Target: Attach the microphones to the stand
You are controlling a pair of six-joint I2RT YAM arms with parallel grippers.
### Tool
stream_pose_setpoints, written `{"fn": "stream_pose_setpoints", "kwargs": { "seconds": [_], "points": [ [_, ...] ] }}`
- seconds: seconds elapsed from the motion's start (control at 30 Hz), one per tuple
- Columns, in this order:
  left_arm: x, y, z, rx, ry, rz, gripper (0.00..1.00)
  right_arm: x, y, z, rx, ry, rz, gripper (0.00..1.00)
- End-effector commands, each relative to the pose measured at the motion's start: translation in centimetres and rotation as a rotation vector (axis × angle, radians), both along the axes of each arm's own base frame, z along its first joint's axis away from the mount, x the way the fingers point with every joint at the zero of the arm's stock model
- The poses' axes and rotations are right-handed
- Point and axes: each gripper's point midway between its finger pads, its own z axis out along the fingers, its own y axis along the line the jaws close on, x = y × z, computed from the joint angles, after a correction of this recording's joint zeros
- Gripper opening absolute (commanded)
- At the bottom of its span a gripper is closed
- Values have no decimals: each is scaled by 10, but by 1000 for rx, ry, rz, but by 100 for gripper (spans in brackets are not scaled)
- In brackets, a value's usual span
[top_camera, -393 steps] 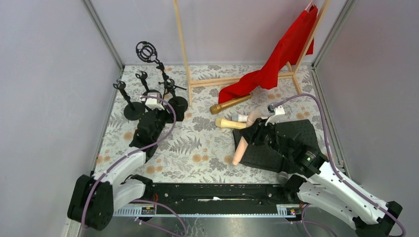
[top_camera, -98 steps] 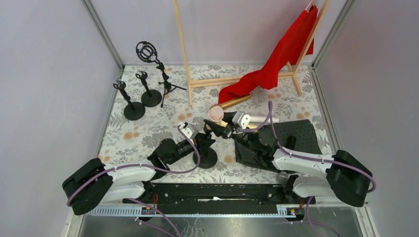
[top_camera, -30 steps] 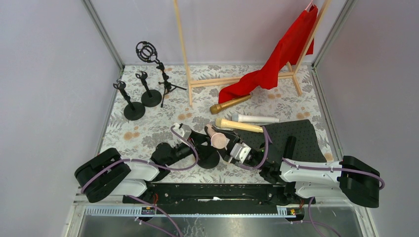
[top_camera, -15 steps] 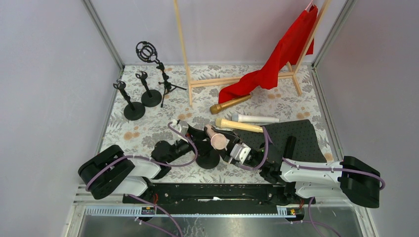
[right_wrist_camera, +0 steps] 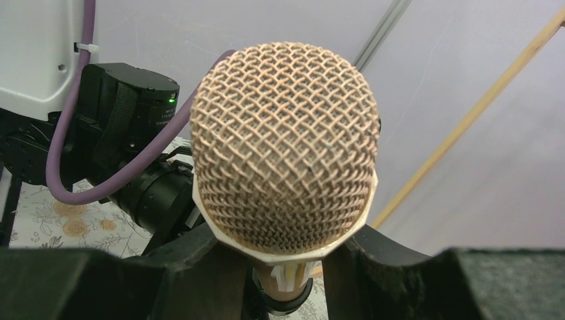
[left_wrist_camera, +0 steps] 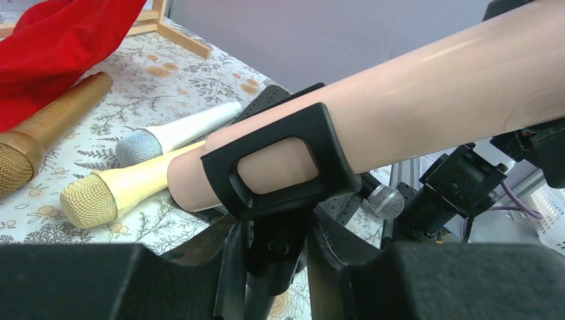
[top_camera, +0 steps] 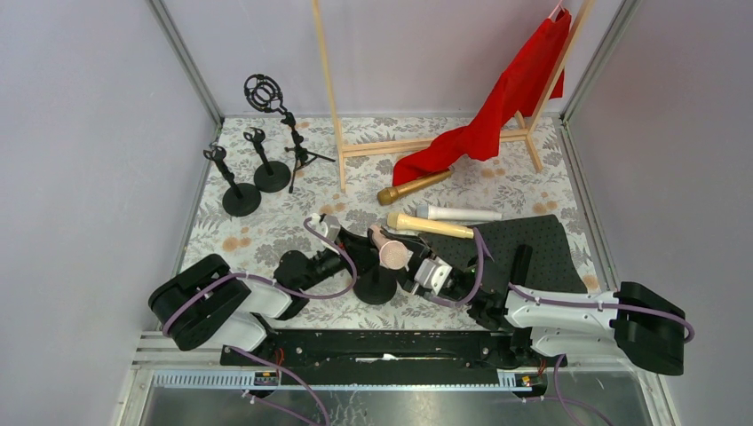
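While one pink microphone point(top_camera: 388, 252) sits clipped, four loose microphones point(top_camera: 430, 225), four stands point(top_camera: 376, 286).

Floral tabletop point(top_camera: 266, 244): beyond the right claw point(top_camera: 408, 264) we count gold microphone point(top_camera: 413, 187), pale yellow microphone point(top_camera: 432, 225), white microphone point(top_camera: 460, 214); black mat point(top_camera: 543, 244) on its right.

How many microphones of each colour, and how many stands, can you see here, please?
Pink microphone: 1
Pale yellow microphone: 1
Gold microphone: 1
White microphone: 1
Black microphone: 1
Black stand: 4
Total: 9
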Motion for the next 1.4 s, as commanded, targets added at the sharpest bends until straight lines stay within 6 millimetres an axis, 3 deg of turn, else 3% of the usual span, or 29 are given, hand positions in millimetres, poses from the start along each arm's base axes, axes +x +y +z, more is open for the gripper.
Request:
{"fn": "stream_pose_setpoints", "kwargs": {
  "seconds": [0.0,0.13,0.57,0.93,1.37],
  "points": [
    [-21,-9,39,-117,-75,-119,0,12,-2,-79,-246,117,-54,0],
    [-25,-10,38,-105,-92,-136,0,16,-1,-85,-259,149,-71,0],
    [-33,-7,36,-90,-124,-160,0,43,4,-133,-424,183,-202,0],
    [-36,0,40,-101,-144,-140,0,51,2,-170,-446,220,-237,0],
    [-45,13,47,-129,-160,-127,0,72,-8,-189,-566,183,-287,0]
  ]
}}
